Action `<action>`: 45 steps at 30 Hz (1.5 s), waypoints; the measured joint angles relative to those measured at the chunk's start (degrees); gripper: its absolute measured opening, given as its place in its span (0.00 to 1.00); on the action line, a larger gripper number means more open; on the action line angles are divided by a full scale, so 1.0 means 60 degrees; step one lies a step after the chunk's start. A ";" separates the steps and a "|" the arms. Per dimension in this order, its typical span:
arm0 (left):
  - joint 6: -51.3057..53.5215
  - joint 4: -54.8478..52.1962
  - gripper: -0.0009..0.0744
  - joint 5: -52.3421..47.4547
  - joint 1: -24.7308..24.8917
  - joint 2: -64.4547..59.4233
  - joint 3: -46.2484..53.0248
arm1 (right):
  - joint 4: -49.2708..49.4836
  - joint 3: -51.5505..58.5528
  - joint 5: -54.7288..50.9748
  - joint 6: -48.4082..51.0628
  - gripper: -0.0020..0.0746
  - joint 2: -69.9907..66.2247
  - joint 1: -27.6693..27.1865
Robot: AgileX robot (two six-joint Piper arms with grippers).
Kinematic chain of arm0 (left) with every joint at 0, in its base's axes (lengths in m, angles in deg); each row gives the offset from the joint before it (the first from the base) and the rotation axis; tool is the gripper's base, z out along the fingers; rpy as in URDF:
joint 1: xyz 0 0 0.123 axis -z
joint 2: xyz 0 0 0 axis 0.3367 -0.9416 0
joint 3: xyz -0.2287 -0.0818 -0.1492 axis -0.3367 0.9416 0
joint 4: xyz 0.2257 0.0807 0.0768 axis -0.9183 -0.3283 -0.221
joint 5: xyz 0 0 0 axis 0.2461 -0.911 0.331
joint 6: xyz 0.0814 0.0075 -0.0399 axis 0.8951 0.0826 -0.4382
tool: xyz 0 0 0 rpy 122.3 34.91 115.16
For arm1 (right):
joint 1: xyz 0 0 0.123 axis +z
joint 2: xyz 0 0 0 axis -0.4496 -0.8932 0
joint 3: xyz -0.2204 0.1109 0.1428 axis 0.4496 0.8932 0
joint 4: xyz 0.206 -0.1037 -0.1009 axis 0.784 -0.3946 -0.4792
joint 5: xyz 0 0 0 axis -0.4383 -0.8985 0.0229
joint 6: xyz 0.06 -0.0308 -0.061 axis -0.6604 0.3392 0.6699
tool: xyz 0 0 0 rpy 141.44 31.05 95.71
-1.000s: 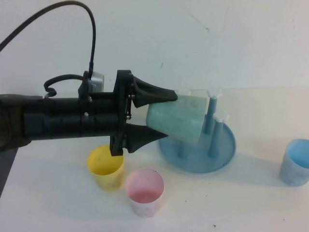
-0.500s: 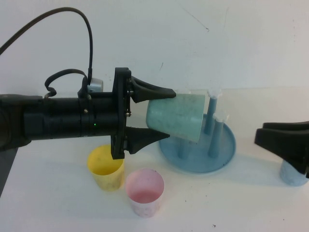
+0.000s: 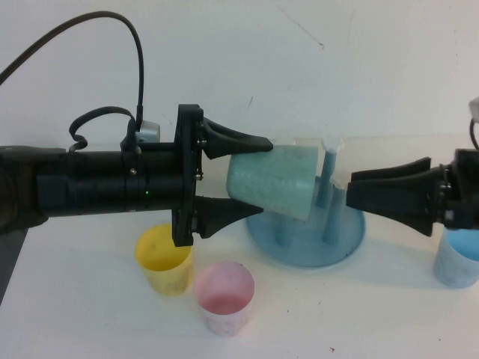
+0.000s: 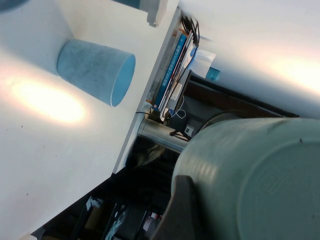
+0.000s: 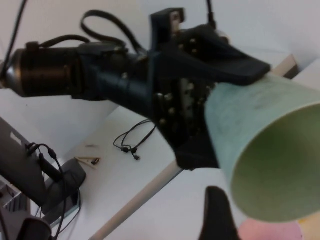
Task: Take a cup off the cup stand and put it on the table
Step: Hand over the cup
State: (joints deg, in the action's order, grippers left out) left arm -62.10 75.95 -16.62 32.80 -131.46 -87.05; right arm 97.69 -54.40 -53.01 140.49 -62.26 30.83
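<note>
My left gripper (image 3: 266, 176) is shut on the mint-green cup (image 3: 273, 183) and holds it on its side, mouth to the right, above the left part of the blue cup stand (image 3: 352, 239). The cup is clear of the pegs; one white-capped peg (image 3: 331, 146) stands just behind its rim. My right gripper (image 3: 349, 191) reaches in from the right, open and empty, with its tips a little short of the cup's mouth. The right wrist view looks into the cup's mouth (image 5: 280, 170), with one right fingertip (image 5: 215, 215) below it. The cup's base fills the lower right of the left wrist view (image 4: 260, 180).
A yellow cup (image 3: 163, 258) and a pink cup (image 3: 224, 295) stand on the white table (image 3: 359, 314) under the left arm. A light blue cup (image 3: 456, 262) stands at the right, under the right arm. The table's far edge runs behind the stand.
My right gripper has come in from the right edge to just short of the cup's mouth. The left gripper held the cup at the same height.
</note>
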 joint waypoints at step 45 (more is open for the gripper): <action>0.1089 0.0283 0.76 -0.0007 0.0000 0.0000 -0.0014 | 0.0115 -0.1865 0.2019 -0.0151 0.07 -0.1195 0.2553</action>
State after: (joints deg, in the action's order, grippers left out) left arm -55.57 77.65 -16.66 32.80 -131.46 -87.14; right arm 98.38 -65.59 -40.90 139.58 -69.43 46.15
